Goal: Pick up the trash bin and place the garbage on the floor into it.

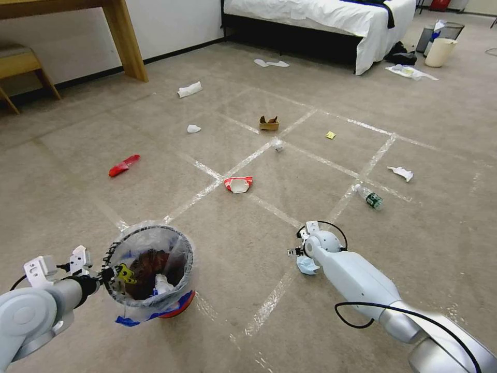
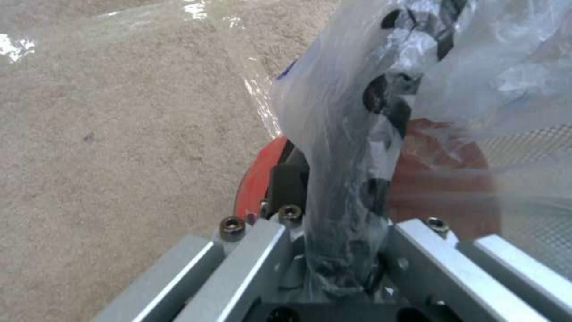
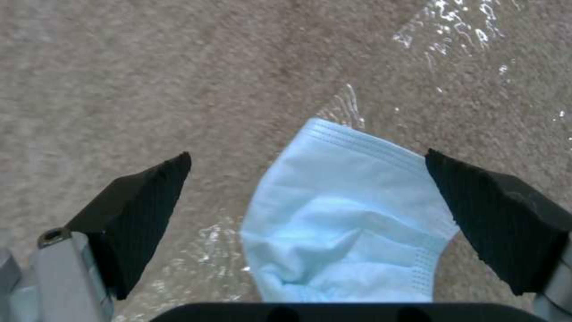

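Your left tool (image 1: 106, 273) is gripping the left rim of the trash bin (image 1: 150, 269), which is sitting at the lower left of the floor (image 1: 77, 207) with its red base down. The left wrist view is showing you the rim and its bunched plastic liner (image 2: 346, 134) clamped tight between the closed fingers. Your right tool (image 1: 299, 254) is hanging low over the pale blue face mask (image 3: 346, 223); in the right wrist view its black pads (image 3: 143, 210) are standing wide apart on either side of the mask, holding nothing. The mask is lying across a shiny tape line (image 1: 269, 305). Farther out you are seeing more garbage scattered well apart: a red wrapper (image 1: 123, 165), a red-and-white paper bowl (image 1: 238, 184), a small bottle (image 1: 369, 197), a brown cardboard tray (image 1: 268, 123) and white tissues (image 1: 190, 89). Nothing is lying between the mask and the bin. A bed (image 1: 321, 18) is standing at the far end
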Motion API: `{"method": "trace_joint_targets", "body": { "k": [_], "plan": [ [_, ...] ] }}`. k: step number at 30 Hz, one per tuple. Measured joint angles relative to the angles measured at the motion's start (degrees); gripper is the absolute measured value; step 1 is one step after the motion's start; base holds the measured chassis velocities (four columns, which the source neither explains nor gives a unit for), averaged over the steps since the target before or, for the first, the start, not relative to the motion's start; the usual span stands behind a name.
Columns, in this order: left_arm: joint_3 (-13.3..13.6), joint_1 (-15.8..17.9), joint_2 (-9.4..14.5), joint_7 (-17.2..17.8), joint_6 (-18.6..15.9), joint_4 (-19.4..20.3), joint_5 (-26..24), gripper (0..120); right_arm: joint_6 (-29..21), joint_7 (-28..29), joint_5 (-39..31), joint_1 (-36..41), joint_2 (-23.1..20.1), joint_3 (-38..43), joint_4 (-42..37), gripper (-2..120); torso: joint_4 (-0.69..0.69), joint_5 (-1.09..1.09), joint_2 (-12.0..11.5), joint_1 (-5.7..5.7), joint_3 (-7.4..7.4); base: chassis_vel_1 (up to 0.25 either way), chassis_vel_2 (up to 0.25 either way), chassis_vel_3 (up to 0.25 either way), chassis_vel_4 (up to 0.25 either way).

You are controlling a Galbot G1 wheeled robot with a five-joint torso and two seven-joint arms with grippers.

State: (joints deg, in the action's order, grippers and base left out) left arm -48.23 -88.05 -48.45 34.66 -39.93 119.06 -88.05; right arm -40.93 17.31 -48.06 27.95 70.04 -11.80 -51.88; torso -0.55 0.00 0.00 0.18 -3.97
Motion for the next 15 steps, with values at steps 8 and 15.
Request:
{"method": "trace_joint_targets", "body": {
  "k": [8, 15],
  "plan": [
    [-0.23, -0.23, 0.10, -0.24, 0.00, 0.20, 0.00, 1, 0.79, 0.31, 0.34, 0.85, -1.21, 1.21, 0.20, 100, 0.00, 0.01, 0.00, 0.00, 0.00, 0.000, 0.000, 0.000, 0.000],
    [-0.19, -0.21, -0.01, -0.30, -0.01, 0.44, -0.01, 1, 0.22, 3.09, -1.57, 1.07, -1.95, 1.46, -0.62, 100, 0.00, 0.00, 0.00, 0.00, 0.00, 0.000, 0.000, 0.000, 0.000]
  ]
}}
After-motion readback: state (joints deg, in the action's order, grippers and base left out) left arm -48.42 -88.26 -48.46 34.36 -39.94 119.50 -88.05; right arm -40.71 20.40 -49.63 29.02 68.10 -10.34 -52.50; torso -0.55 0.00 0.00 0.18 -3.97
